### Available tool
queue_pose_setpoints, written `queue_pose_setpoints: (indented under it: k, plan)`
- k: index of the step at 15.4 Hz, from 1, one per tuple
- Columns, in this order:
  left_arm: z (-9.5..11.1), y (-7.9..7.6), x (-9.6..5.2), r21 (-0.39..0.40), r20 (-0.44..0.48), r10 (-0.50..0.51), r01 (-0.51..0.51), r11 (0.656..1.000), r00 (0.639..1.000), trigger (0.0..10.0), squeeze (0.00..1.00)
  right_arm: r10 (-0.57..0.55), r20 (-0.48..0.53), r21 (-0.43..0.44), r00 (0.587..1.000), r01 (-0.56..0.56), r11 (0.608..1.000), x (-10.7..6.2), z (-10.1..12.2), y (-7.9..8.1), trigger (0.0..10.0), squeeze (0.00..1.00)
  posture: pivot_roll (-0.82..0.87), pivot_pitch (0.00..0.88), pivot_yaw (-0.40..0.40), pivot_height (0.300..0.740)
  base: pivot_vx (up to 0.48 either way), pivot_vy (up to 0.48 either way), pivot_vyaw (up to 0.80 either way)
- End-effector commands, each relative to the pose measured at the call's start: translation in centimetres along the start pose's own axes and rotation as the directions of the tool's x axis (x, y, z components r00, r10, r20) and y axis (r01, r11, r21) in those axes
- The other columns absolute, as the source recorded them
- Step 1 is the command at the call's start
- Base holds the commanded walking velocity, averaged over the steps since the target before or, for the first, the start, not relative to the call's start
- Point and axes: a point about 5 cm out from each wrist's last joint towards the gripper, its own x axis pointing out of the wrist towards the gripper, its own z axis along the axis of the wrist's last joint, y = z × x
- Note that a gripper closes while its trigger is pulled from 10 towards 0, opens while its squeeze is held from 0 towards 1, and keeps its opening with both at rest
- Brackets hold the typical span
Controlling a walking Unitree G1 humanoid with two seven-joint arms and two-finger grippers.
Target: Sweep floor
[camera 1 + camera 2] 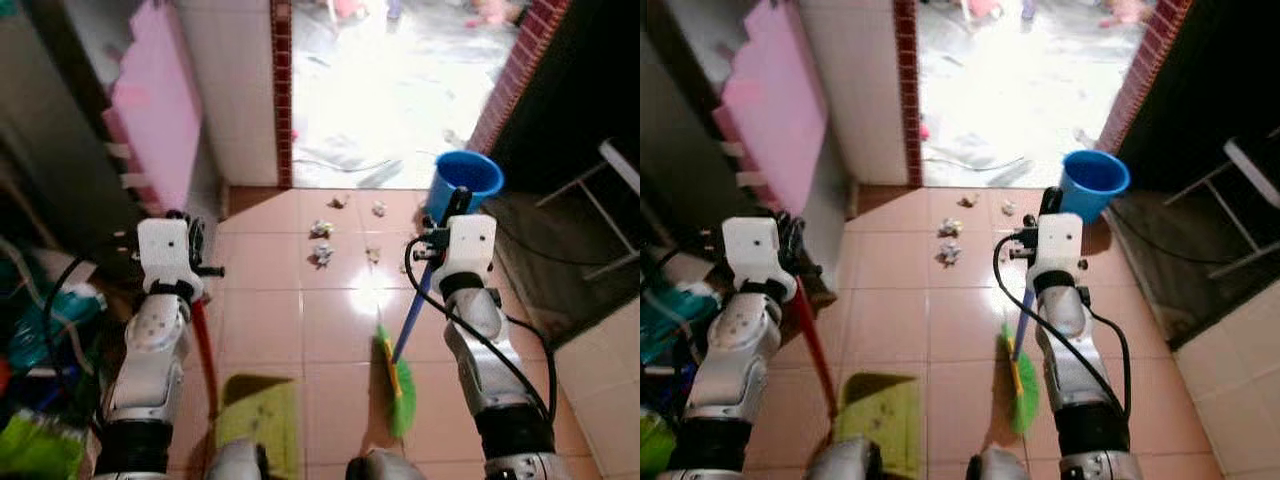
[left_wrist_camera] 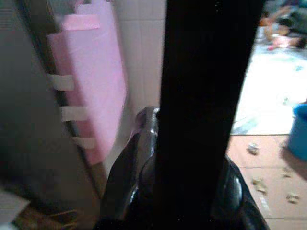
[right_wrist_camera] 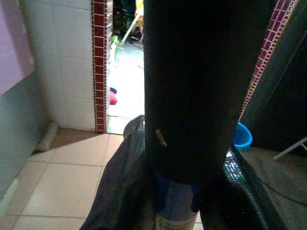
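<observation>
My right claw (image 1: 452, 212) is clamped on the blue handle of the broom (image 1: 411, 312), up near its top, out at about one o'clock from my body. In the right wrist view the blue shaft sits squeezed between my two black fingers (image 3: 201, 91), so this claw is closed around it. The handle slants down and back toward me, and the green bristle head (image 1: 397, 385) rests on the tiled floor (image 1: 290, 320) just ahead of my feet, close to twelve o'clock.

My left claw (image 1: 190, 232) sits at about eleven o'clock, gripping the red handle of the dustpan (image 1: 205, 350). That handle runs down to the green pan (image 1: 260, 415), which lies flat on the tiles near my left foot. In the left wrist view the dark upper end of the handle, held between my fingers, blocks the middle of the picture, and the head view shows the red rod coming straight out of this claw, so it is holding it.

Small scraps of crumpled paper (image 1: 321, 254) lie scattered on the tiles farther out at twelve o'clock, well apart from the bristles. A blue bucket (image 1: 465, 180) stands at one o'clock beside the doorway. A pink foam mat (image 1: 155, 100) leans against the wall at ten o'clock.
</observation>
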Motion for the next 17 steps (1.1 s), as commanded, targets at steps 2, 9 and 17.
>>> queue_pose_setpoints:
  k: [2, 9, 17]
  plan:
    - [2.1, 0.4, 0.5, -0.016, 0.117, 0.027, -0.025, 1.0, 0.993, 10.0, 0.0, -0.032, 0.07, -0.001, 0.997, 0.032, 0.999, 0.9, 1.8, -0.4, 10.0, 0.0, 0.02, 0.093, 0.002, 0.74, 0.0, 0.0, 0.0]
    - [1.5, 0.1, 0.4, -0.041, 0.084, 0.029, -0.025, 0.999, 0.996, 10.0, 0.0, -0.038, 0.045, -0.004, 0.998, 0.038, 0.999, 0.3, 0.9, -0.4, 10.0, 0.0, 0.01, 0.079, -0.001, 0.74, 0.0, 0.0, -0.17]
    - [1.9, 0.2, 0.4, -0.072, 0.096, 0.033, -0.026, 0.997, 0.995, 10.0, 0.0, -0.007, 0.052, -0.016, 0.999, 0.008, 1.0, 0.3, 1.0, 0.0, 10.0, 0.0, 0.02, 0.078, -0.016, 0.74, 0.166, 0.0, -0.74]
